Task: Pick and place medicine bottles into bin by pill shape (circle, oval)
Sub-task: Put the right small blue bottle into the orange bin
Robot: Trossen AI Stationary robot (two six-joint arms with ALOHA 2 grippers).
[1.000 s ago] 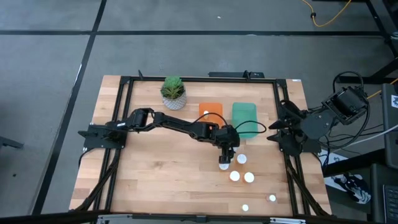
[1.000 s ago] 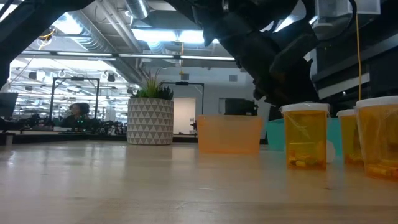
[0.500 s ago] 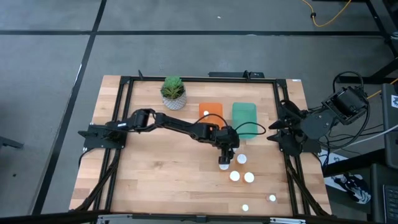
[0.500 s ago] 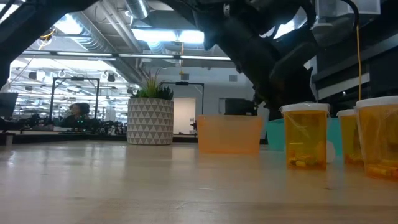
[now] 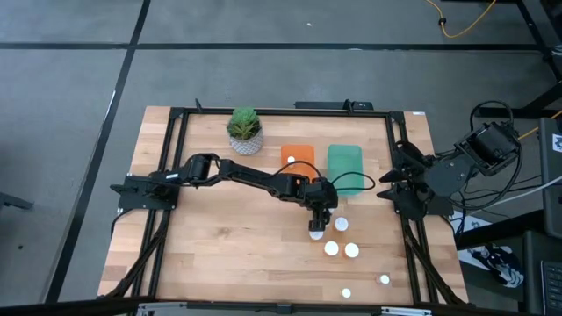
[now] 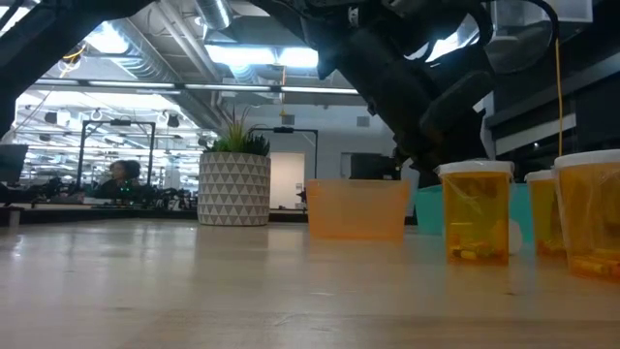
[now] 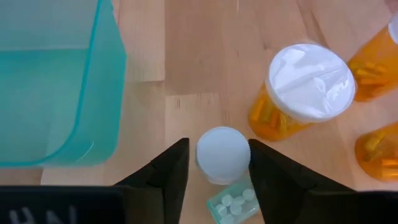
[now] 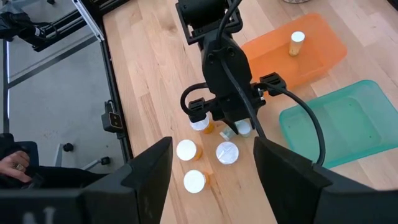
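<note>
My left gripper [image 7: 217,146] is open and points down over a small bottle with a white cap [image 7: 222,154]. Its fingers stand close on either side of the cap. The bottle stands on the table beside the green bin [image 7: 56,93]; it also shows in the right wrist view [image 8: 244,129]. Several more amber bottles stand around it [image 5: 341,225] [image 5: 331,248] [image 5: 316,233], one of them wide-capped [image 7: 310,81]. One bottle [image 5: 314,159] stands in the orange bin [image 5: 297,160]. My right gripper [image 5: 386,189] waits open at the table's right edge. My left gripper comes from above with one finger [image 7: 171,174] on each side of the small bottle's white cap [image 7: 222,154]. I cannot tell whether the fingers touch it. The bottle stands upright on the table.
A potted plant [image 5: 245,129] stands at the far left of the bins. The green bin [image 5: 346,167] is next to the orange one. Two more bottles [image 5: 346,292] [image 5: 384,280] stand near the table's near right corner. A person's hand [image 8: 15,163] shows beyond the table.
My left gripper has come down a little over the small bottle, as the low view shows. The bottles have stayed where they were.
</note>
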